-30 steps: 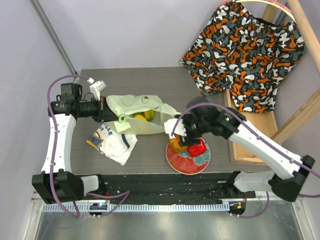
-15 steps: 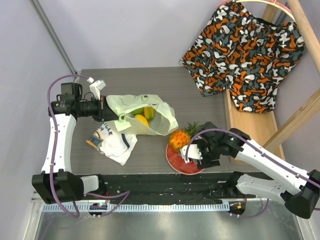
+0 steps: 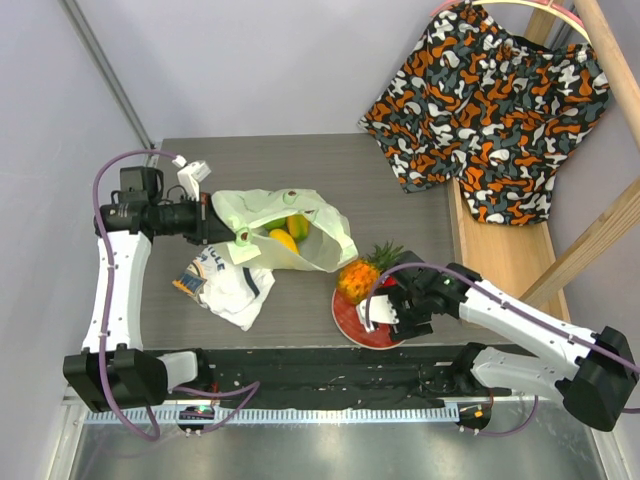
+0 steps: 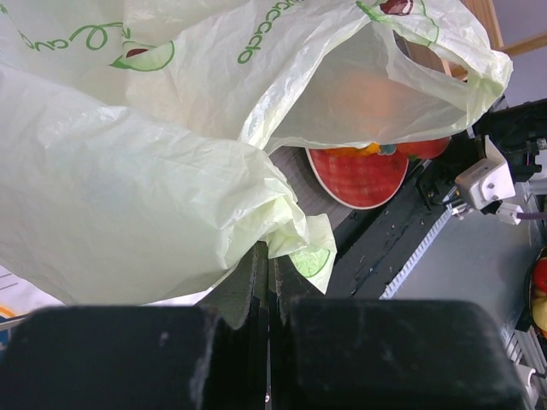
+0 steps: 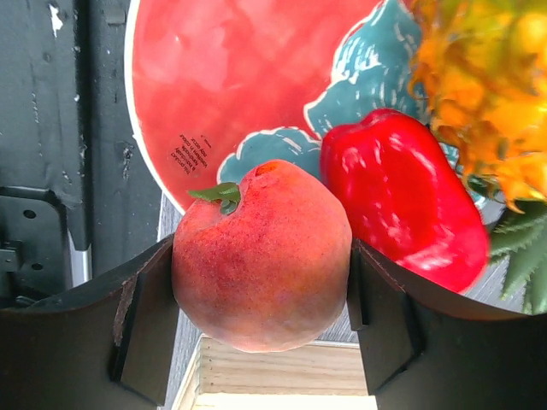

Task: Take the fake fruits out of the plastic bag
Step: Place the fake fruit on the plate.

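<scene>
Carried peach [image 5: 261, 248] from plastic bag [image 3: 310, 252] mouth to above near plate [image 5: 214, 77] in clamped right gripper [image 5: 261, 278], with left gripper [image 4: 267, 260] pinched shut on bag rim; yellow and green fruits [image 3: 283, 236] yet to remove

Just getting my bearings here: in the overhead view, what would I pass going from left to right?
white T-shirt → plastic bag → pineapple → patterned garment hanging at the right
</scene>
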